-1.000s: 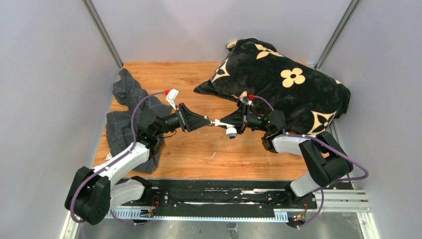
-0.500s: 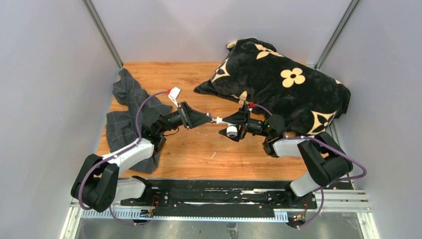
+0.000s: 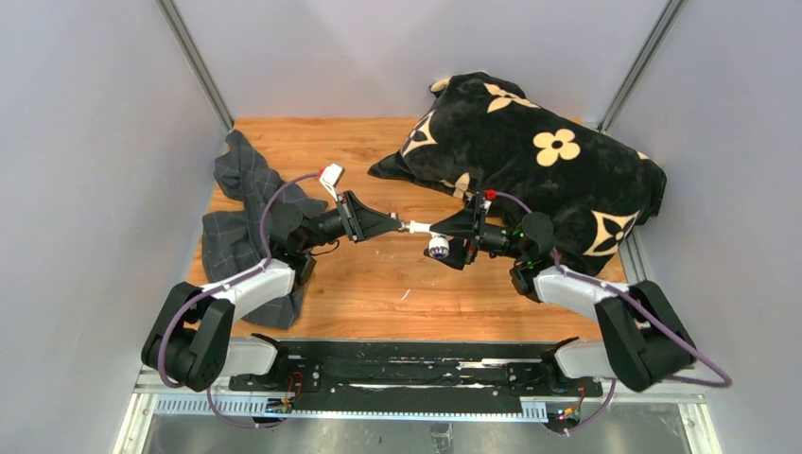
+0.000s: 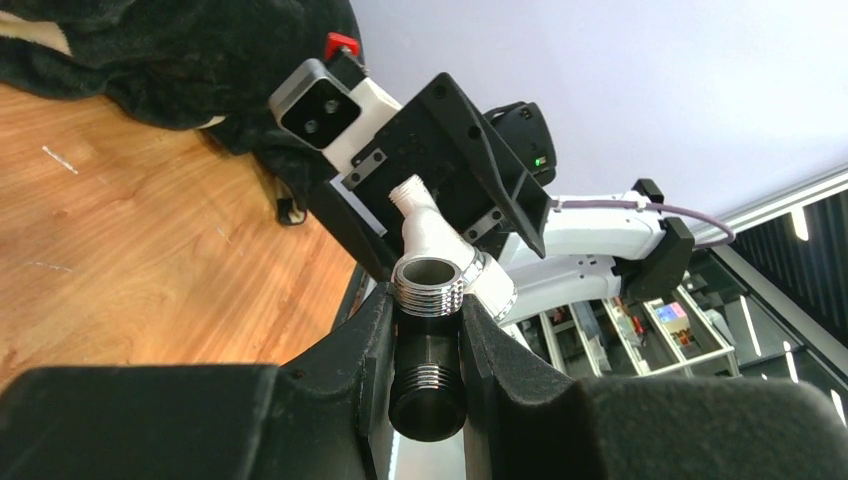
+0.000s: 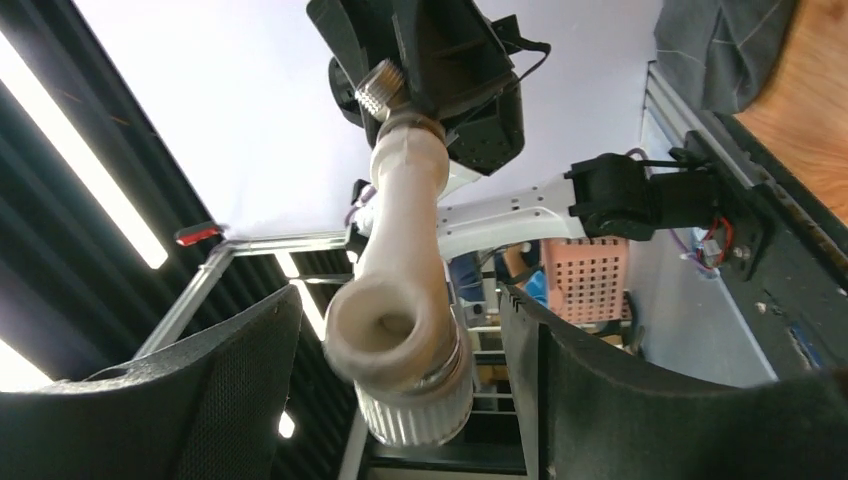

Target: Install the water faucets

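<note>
The straight metal piece (image 4: 428,290) is clamped between my left gripper's (image 4: 428,302) fingers, its threaded end upward. The white elbow tap body (image 4: 432,226) sits against that piece's end. In the top view my left gripper (image 3: 395,226) and right gripper (image 3: 444,231) meet tip to tip above the wooden table, with the tap body (image 3: 427,230) between them and its round end (image 3: 438,248) hanging down. In the right wrist view the tap body (image 5: 400,230) lies between my right gripper's (image 5: 400,300) spread fingers with gaps on both sides.
A black flowered cushion (image 3: 539,161) lies at the back right, just behind my right arm. A grey checked cloth (image 3: 241,208) is bunched at the left edge under my left arm. The wooden table (image 3: 378,284) is walled by grey panels.
My right arm has drawn back a little to the right. My left gripper has edged slightly right and away with the metal piece. The tap stays between both grippers.
</note>
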